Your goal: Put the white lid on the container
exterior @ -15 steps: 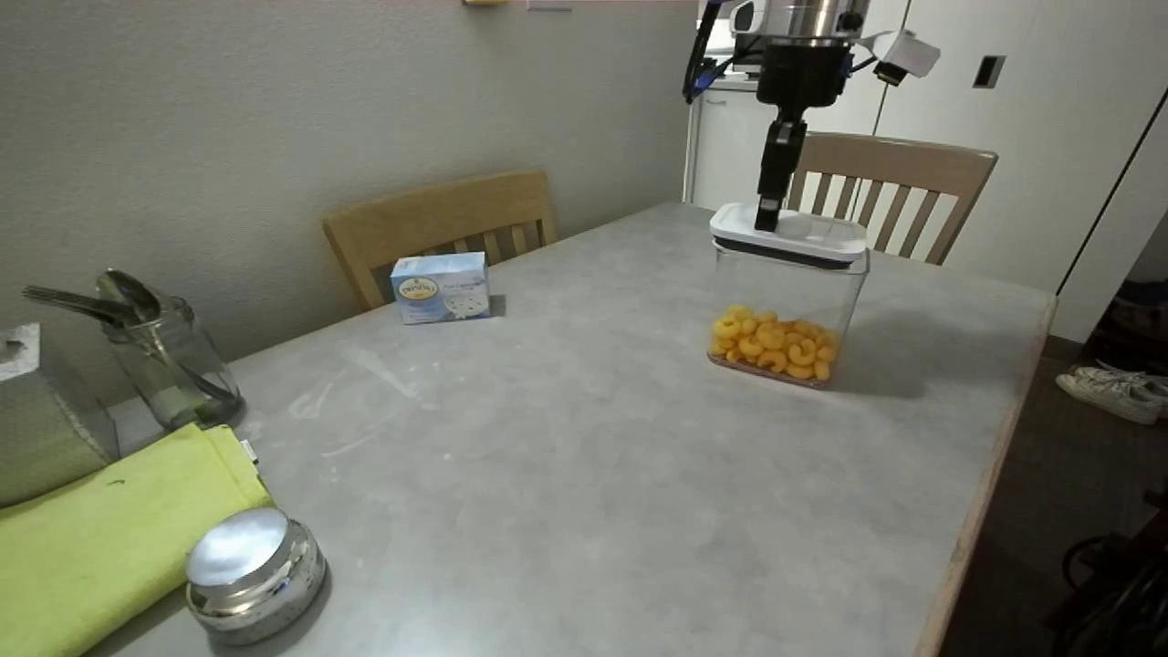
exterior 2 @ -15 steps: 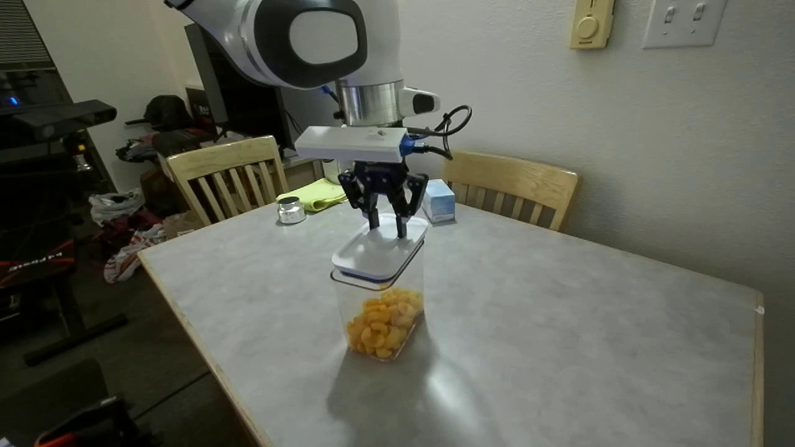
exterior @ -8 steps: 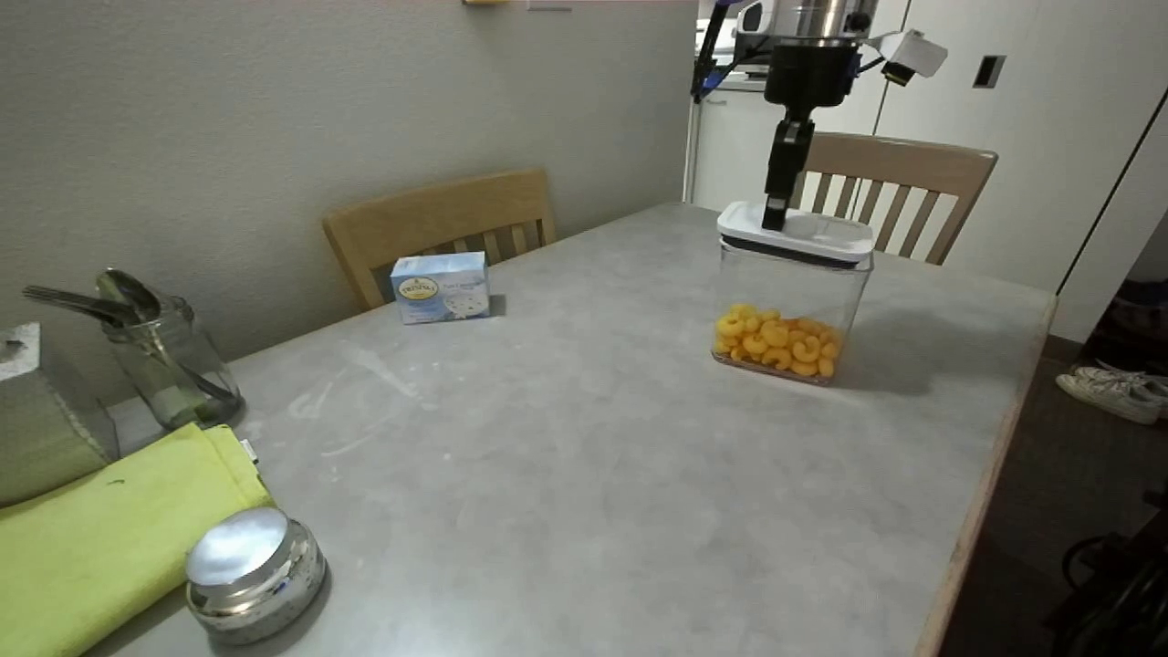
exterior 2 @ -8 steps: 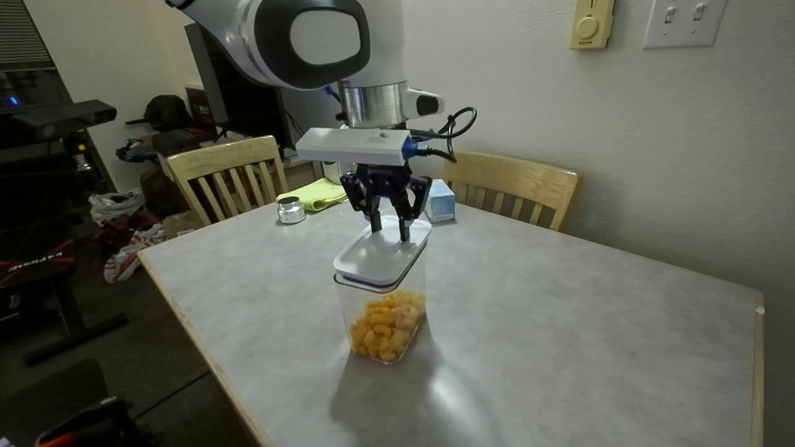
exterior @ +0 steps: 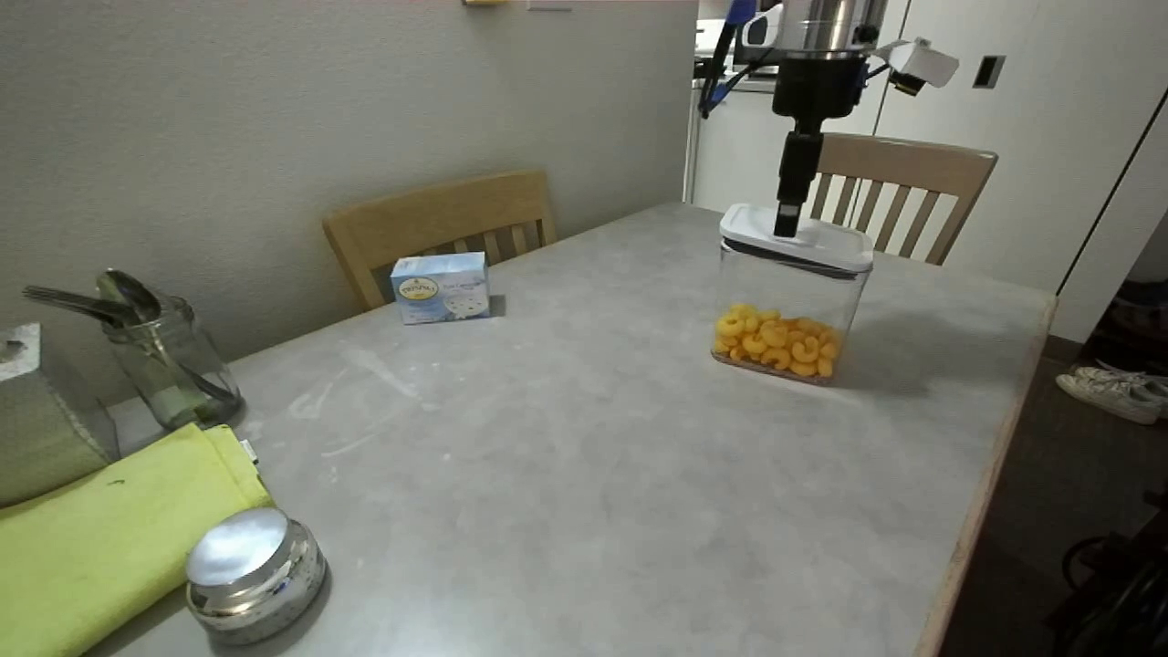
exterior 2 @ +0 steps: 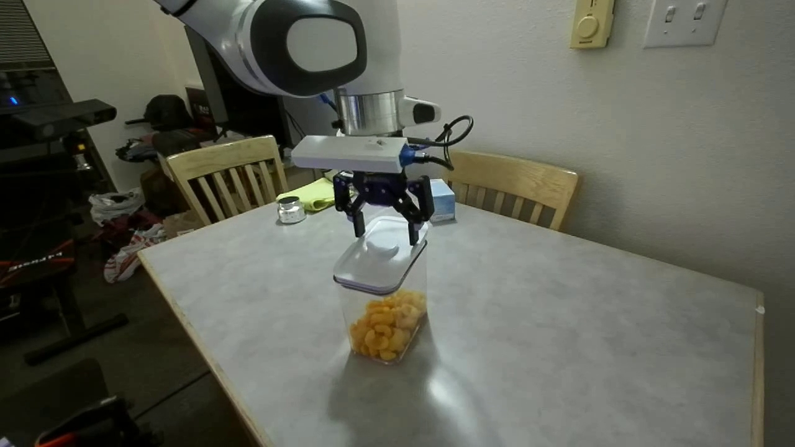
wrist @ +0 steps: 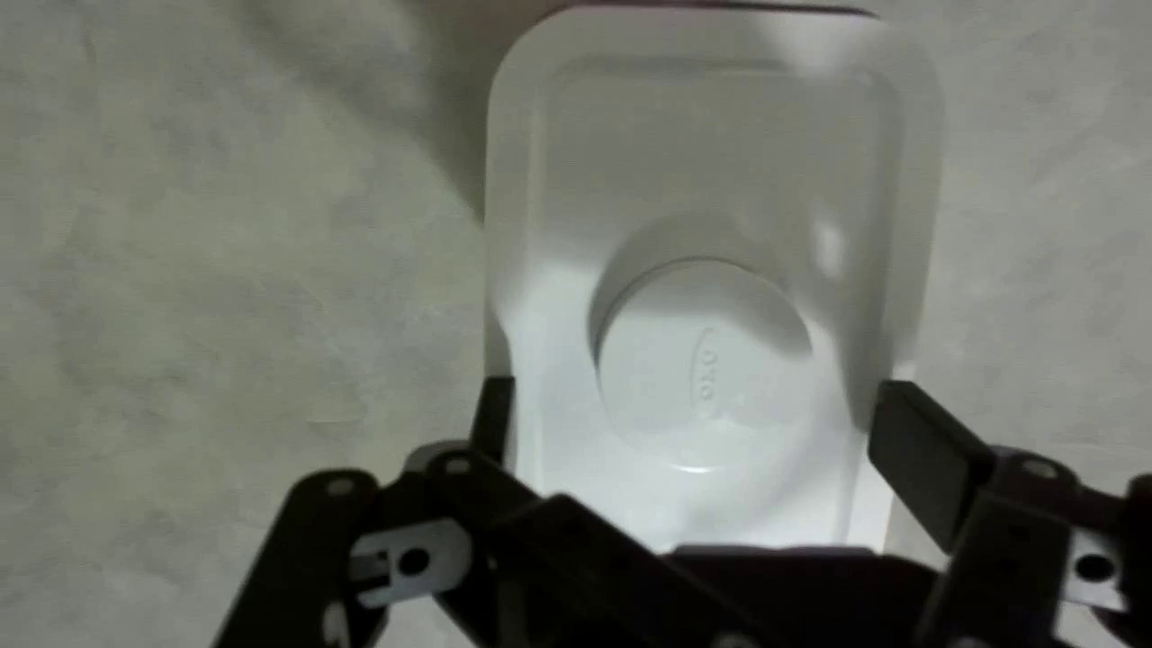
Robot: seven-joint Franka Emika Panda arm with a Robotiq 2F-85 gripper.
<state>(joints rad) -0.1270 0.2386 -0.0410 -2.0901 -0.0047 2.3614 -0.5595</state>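
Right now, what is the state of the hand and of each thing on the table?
Hand: open.
Container: upright, covered, partly filled.
White lid: on the container, button raised; full seating unclear.
Glass jar: open, holding utensils.
Yellow cloth: folded.
Blue-white box: appears closed.
Round metal object: whether closed, unclear.
Grey box: partly out of frame, state unclear.

White lid (wrist: 711,148) — smooth plastic; container (exterior: 785,288) — clear, glossy plastic; cloth (exterior: 123,520) matt; chair (exterior: 443,208) smooth wood.

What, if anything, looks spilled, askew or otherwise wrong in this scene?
Pale streaks mark the grey table near the jar; they look like unwiped smears, of what I cannot tell. Nothing else stands out: the lid sits on the container, the pieces inside it.
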